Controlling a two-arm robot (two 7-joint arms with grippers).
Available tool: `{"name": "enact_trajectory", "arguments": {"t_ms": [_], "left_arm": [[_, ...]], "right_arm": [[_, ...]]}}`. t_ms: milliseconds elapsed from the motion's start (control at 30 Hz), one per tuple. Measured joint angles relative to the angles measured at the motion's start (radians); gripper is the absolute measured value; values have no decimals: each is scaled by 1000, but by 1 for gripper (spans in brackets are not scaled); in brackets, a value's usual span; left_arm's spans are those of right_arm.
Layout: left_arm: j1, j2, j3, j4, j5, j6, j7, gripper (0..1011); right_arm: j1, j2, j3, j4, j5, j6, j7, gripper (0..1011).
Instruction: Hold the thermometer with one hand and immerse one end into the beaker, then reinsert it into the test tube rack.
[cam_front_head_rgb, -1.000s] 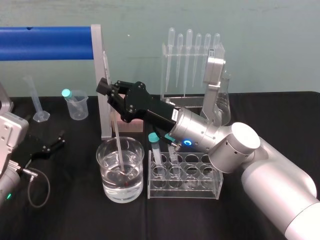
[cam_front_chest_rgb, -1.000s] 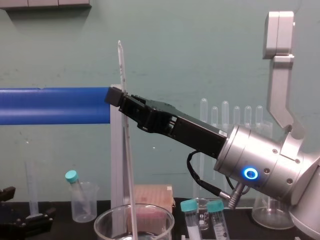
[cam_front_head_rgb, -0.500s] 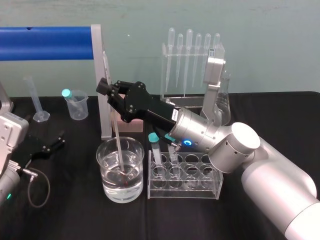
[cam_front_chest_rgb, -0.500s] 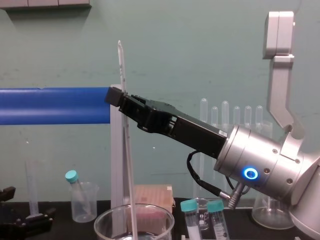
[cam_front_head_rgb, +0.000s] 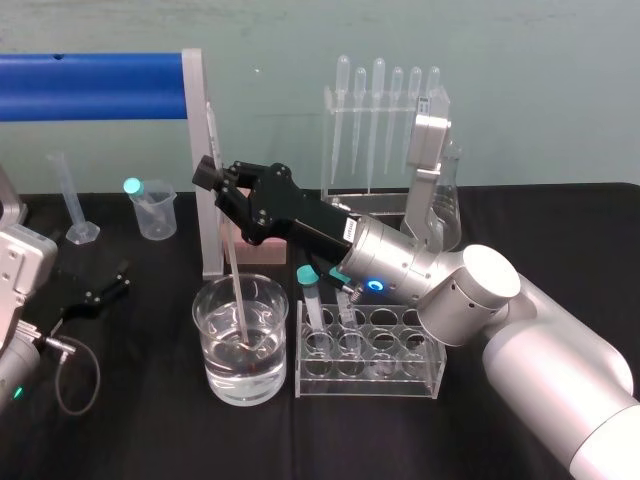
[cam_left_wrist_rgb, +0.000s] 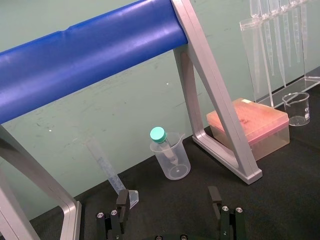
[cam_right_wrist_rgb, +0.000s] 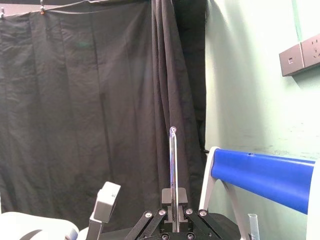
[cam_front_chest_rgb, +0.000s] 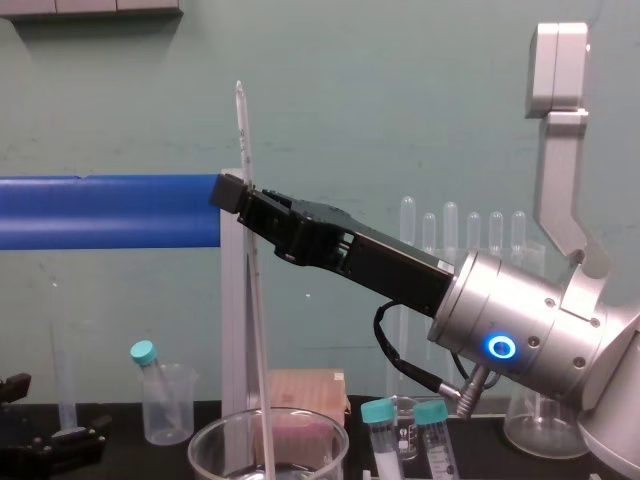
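My right gripper (cam_front_head_rgb: 212, 172) is shut on the thermometer (cam_front_head_rgb: 231, 268), a long thin whitish rod held nearly upright. Its lower end dips into the water in the wide clear beaker (cam_front_head_rgb: 206, 352) at the table's front middle. From the chest, the thermometer (cam_front_chest_rgb: 251, 300) rises well above the right gripper (cam_front_chest_rgb: 232, 190) and drops inside the beaker rim (cam_front_chest_rgb: 215, 435). The right wrist view has the thermometer (cam_right_wrist_rgb: 173, 165) standing straight up between the jaws. The clear test tube rack (cam_front_head_rgb: 432, 372) stands just right of the beaker. My left gripper (cam_front_head_rgb: 95, 295) rests open near the left edge of the table.
A blue bar on a grey frame (cam_front_head_rgb: 200, 180) stands behind the beaker. A pipette stand (cam_front_head_rgb: 385, 120) and a conical flask (cam_front_head_rgb: 447, 205) are at the back. At back left are a small cup (cam_front_head_rgb: 155, 212) and a graduated cylinder (cam_front_head_rgb: 72, 205). Two teal-capped tubes (cam_front_head_rgb: 310, 290) sit in the rack.
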Motion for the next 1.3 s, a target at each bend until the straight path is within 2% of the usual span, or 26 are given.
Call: {"name": "enact_trajectory", "arguments": {"t_ms": [633, 867, 1133, 1300], "left_arm": [[0, 0, 0, 0, 0, 0, 0, 1008], [0, 0, 0, 0, 0, 0, 0, 1008], [0, 0, 0, 0, 0, 0, 0, 1008], [0, 0, 0, 0, 0, 0, 0, 1008]], "right_arm": [[0, 0, 0, 0, 0, 0, 1, 57], [8, -9, 8, 7, 17, -14, 37, 56], [12, -35, 57, 10, 98, -55, 102, 57], [17, -37, 90, -30, 144, -69, 128, 57]]}}
